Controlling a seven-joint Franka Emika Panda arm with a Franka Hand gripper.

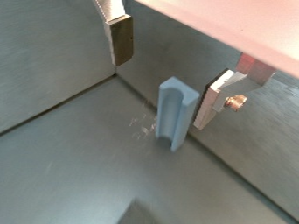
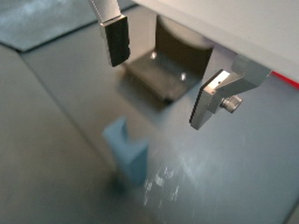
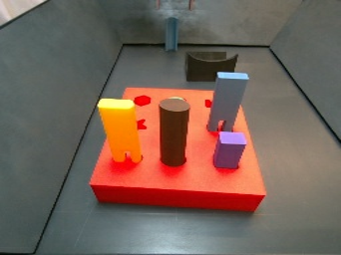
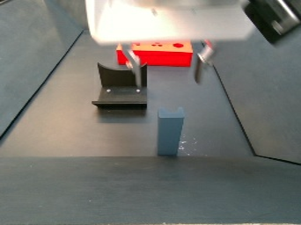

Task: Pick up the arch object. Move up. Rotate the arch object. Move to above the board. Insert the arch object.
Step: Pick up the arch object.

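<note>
The arch object (image 1: 174,112) is a pale blue block with a rounded groove down one face. It stands upright on the grey floor, also seen in a side view (image 4: 172,132). My gripper (image 1: 163,92) hangs open above it, and the block sits low, close to one finger (image 1: 215,101). Nothing is between the pads. In a wrist view the block (image 2: 126,157) is blurred, off to the side of the gripper (image 2: 159,87). The red board (image 3: 173,194) carries yellow, brown, blue and purple pegs. It lies beyond the gripper (image 4: 168,70) in a side view.
The dark fixture (image 4: 118,90) stands on the floor beside the block, between it and the board (image 4: 159,56). It also shows in a wrist view (image 2: 163,74) and in a side view (image 3: 206,65). Sloping grey walls enclose the floor.
</note>
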